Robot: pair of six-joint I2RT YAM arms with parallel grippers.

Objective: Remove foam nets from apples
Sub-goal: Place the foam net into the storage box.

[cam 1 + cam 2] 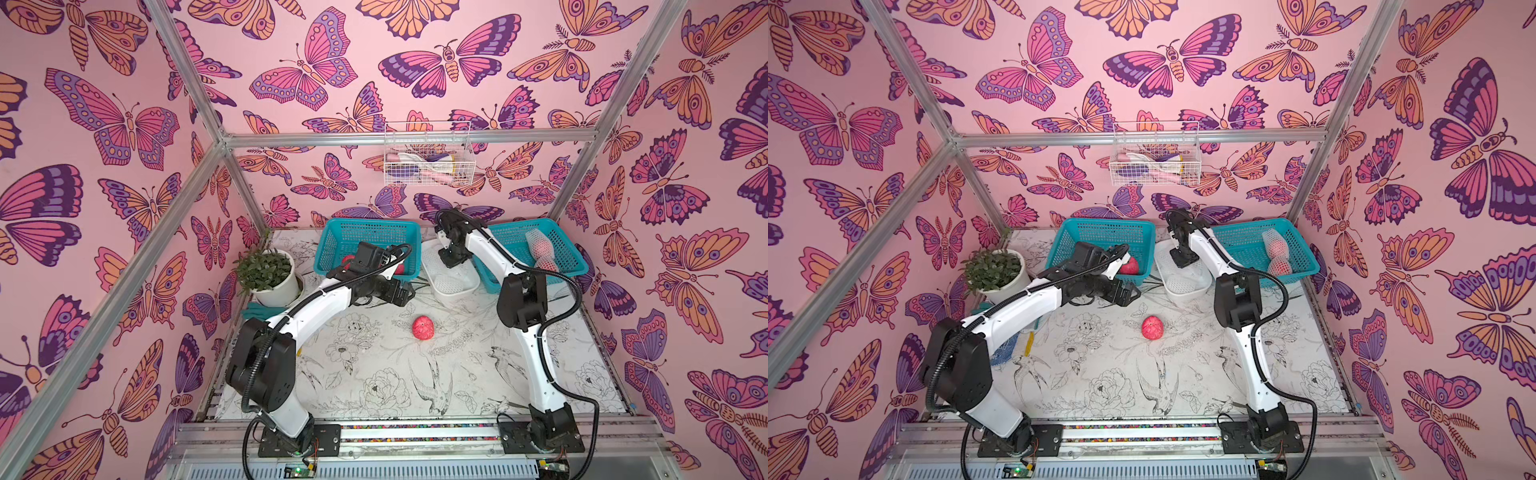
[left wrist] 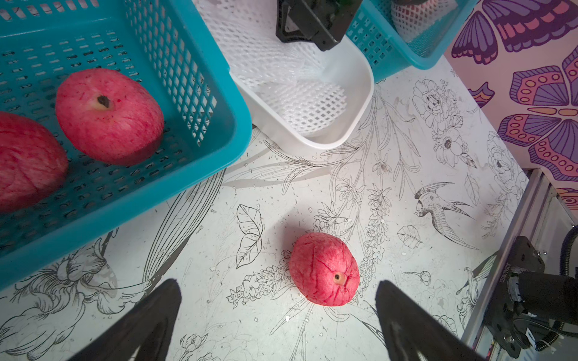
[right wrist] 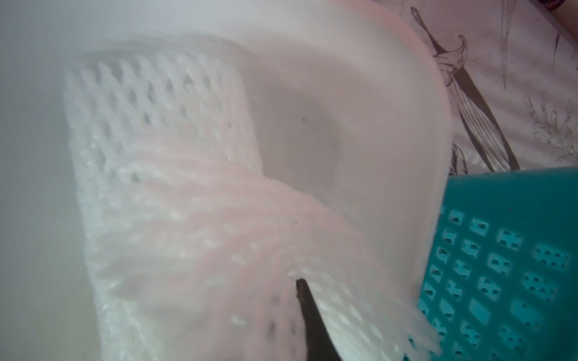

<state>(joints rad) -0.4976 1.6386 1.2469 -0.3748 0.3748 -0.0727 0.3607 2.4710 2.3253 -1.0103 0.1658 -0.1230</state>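
A bare red apple [image 1: 423, 327] [image 2: 325, 270] lies on the table. My left gripper [image 1: 409, 293] [image 2: 278, 315] hangs open a little behind it, holding nothing. Two bare apples [image 2: 109, 115] rest in the left teal basket [image 1: 374, 232]. Two apples in foam nets [image 1: 540, 248] [image 1: 1280, 267] sit in the right teal basket [image 1: 569, 257]. My right gripper [image 1: 451, 259] reaches down into the white tray [image 1: 457, 293], where loose foam nets [image 2: 306, 103] lie. In the right wrist view a foam net [image 3: 219, 234] drapes over the jaws; only one finger [image 3: 312, 322] shows.
A potted plant [image 1: 270, 274] stands at the table's left edge with a green cloth [image 1: 257, 309] beside it. A white wire basket [image 1: 428, 158] hangs on the back wall. The tray is wedged between the two teal baskets.
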